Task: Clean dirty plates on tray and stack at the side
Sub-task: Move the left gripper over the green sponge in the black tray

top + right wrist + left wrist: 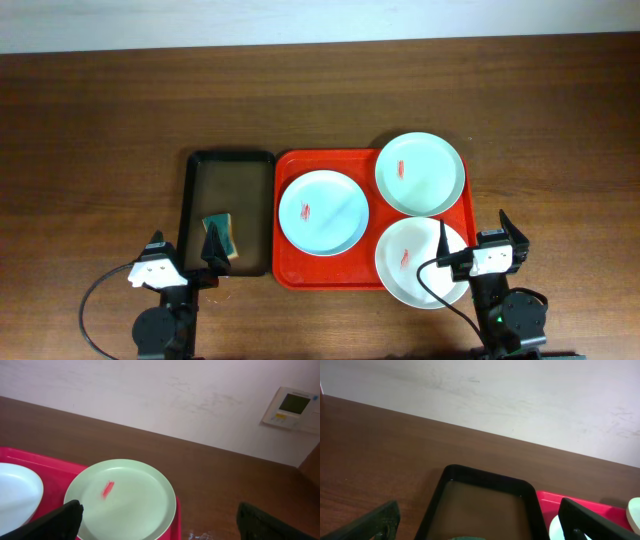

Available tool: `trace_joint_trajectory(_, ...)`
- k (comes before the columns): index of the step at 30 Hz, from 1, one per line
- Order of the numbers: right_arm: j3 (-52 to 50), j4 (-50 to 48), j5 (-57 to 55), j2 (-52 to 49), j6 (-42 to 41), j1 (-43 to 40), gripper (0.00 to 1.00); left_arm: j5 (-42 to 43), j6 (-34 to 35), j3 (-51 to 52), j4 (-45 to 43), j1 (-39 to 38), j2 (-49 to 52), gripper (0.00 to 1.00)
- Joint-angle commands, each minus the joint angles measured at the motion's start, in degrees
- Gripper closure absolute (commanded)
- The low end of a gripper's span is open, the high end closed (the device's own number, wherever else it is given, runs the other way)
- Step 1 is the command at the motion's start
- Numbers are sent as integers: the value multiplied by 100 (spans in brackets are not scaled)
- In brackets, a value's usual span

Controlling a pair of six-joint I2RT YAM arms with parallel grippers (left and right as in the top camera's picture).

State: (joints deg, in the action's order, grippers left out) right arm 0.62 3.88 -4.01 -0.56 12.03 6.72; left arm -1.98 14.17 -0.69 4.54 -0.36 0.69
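Plates (322, 211) all smeared on tray (300, 275); left gripper (185, 246) and right gripper (477, 235) gape empty. You likely fetch the sponge (222, 232) first.

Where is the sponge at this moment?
In the overhead view, the sponge lies at the near end of the black tray, on the robot's left, just left of the red tray.

No legible text, even on the wall panel (292, 407)
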Motion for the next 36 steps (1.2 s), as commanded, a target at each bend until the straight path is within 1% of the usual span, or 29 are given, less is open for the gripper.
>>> trace_joint_trajectory(1, -31, 39, -7, 20, -26, -37, 2, 463, -28, 7, 20, -22, -7, 1)
trace_joint_trajectory(6, -31, 39, -9, 20, -26, -37, 2, 852, -28, 4, -105, -22, -7, 1)
trace_joint_trajectory(9, -31, 39, -7, 20, -26, -37, 2, 938, -28, -28, -101, -22, -7, 1)
trace_joint_trajectory(10, -31, 39, -9, 20, -26, -37, 2, 1115, -31, -96, -66, -22, -7, 1)
trace_joint_trajectory(15, -31, 39, -9, 20, -26, -37, 2, 1145, -31, -444, 363, -22, 127, 1)
trace_joint_trajectory(19, -31, 39, -9, 20, -26, -37, 1, 1316, -28, -927, 476, -22, 699, 1)
trace_joint_trajectory(22, -31, 39, -9, 20, -26, -37, 2, 1532, -26, -1357, 470, -22, 1436, 1)
trace_joint_trajectory(26, -31, 39, -9, 20, -26, -37, 1, 1532, -26, -1556, 142, -22, 2310, 1)
trace_joint_trajectory(28, -31, 39, -9, 20, -26, -37, 2, 1532, -26, -1556, -31, -22, 2555, 1)
trace_joint_trajectory(34, -31, 39, -9, 20, -26, -37, 2, 1528, -28, -1556, -671, -22, 2634, 1)
trace_joint_trajectory(36, -31, 39, -9, 20, -26, -37, 2, 1720, -24, -1556, -776, -22, 2634, 1)
